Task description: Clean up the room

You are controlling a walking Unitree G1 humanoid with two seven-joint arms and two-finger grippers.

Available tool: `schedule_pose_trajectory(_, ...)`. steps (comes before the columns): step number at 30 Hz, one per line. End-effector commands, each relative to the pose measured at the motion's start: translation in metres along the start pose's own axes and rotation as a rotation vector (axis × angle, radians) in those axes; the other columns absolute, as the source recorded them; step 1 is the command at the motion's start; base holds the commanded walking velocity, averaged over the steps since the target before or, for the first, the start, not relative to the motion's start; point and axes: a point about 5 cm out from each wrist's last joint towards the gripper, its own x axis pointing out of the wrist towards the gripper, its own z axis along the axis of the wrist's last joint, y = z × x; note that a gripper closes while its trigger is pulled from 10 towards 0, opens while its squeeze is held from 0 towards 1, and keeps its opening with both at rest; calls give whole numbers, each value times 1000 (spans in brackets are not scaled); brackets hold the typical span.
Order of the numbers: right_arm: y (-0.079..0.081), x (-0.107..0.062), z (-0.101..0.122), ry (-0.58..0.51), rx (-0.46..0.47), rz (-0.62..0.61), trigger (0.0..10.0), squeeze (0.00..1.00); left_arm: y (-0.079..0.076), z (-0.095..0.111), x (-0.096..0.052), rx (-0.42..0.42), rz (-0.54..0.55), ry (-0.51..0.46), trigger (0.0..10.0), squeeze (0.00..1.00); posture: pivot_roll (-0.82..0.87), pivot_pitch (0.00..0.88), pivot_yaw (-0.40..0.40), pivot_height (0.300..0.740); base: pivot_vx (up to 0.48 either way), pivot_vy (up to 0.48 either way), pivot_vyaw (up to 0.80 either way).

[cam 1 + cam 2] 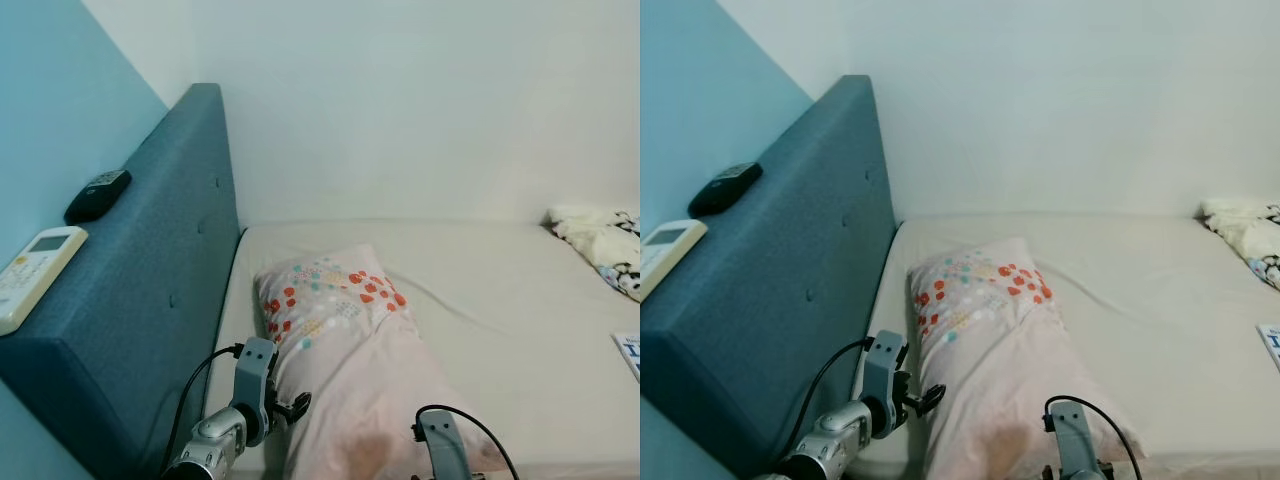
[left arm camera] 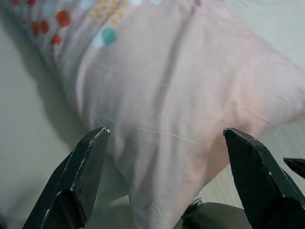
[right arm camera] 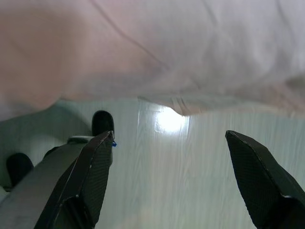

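Left wrist view shows my left gripper [image 2: 164, 138] with its two black fingers [image 2: 83, 171] spread wide apart, holding nothing, and the pale pink pillow [image 2: 181, 90] sits just in front of them. My right gripper [image 3: 167, 143] also has its fingers [image 3: 257, 176] wide open and empty; beyond them I see the edge of the pillow above a pale, shiny floor [image 3: 190, 181] with a bright reflection.

From my head, the left gripper [image 1: 290, 405] is at about 7 o'clock in the picture, just beside the near left edge of the pillow [image 1: 360, 350]. The right arm [image 1: 440, 445] comes up at about 5 o'clock, at the near end of the pillow.

The pillow lies on the cream bed sheet [image 1: 500, 290], its flowered end pointing toward 12 o'clock, near the blue headboard [image 1: 150, 290]. On top of the headboard, at 9 o'clock, rest a white remote [image 1: 35, 270] and a black remote [image 1: 97, 194] a little farther away. At 3 o'clock, a crumpled patterned blanket [image 1: 600, 240] lies at the edge of the bed.
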Motion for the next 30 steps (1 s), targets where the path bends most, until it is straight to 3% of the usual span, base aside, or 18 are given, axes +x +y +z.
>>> schedule_pose_trajectory(1,-1,0,1,0,-14,-3,10000,0,1,3,1,-1,6,-5,10000,0,-16,0,-25,733,0,0,0)
schedule_pose_trajectory(8,-1,0,0,1,-9,-5,10000,0,0,11,4,9,6,-37,10000,0,-14,0,-21,733,0,0,0)
schedule_pose_trajectory(18,-1,0,2,-4,0,-5,10000,0,-4,19,8,-9,-8,-65,10000,0,-16,0,-16,733,0,-468,0)
schedule_pose_trajectory(30,-5,0,7,-26,23,-19,10000,0,0,30,10,-48,40,-108,10000,0,-18,0,-15,733,0,0,0)
